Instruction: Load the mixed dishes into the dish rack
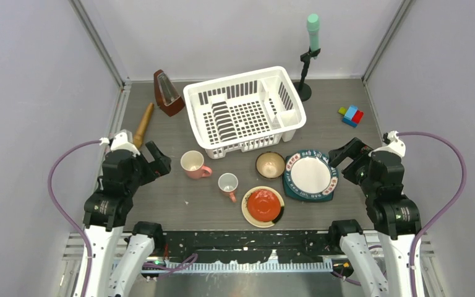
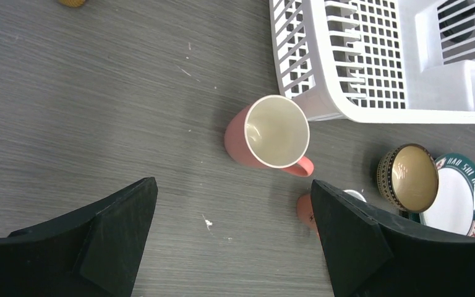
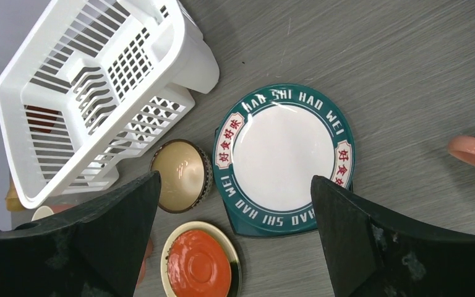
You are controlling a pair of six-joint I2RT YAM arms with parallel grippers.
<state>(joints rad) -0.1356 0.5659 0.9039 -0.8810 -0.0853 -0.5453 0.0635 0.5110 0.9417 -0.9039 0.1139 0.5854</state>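
The white dish rack (image 1: 282,77) stands at the back middle with nothing in it. In front of it on the table are a larger pink mug (image 1: 192,164), a smaller pink mug (image 1: 227,184), a small brown bowl (image 1: 270,164), a teal-rimmed white plate (image 1: 310,175) and a cream plate with a red centre (image 1: 263,205). My left gripper (image 1: 154,159) is open and empty, left of the larger mug (image 2: 271,131). My right gripper (image 1: 344,159) is open and empty, just right of the teal plate (image 3: 284,154). The right wrist view also shows the bowl (image 3: 179,175) and the cream plate (image 3: 198,263).
A wooden stick (image 1: 143,124) and a brown metronome-like object (image 1: 168,93) lie left of the rack. A black stand with a green top (image 1: 311,55) is at the back right. Coloured toy blocks (image 1: 350,115) sit to the right. Grey walls enclose three sides.
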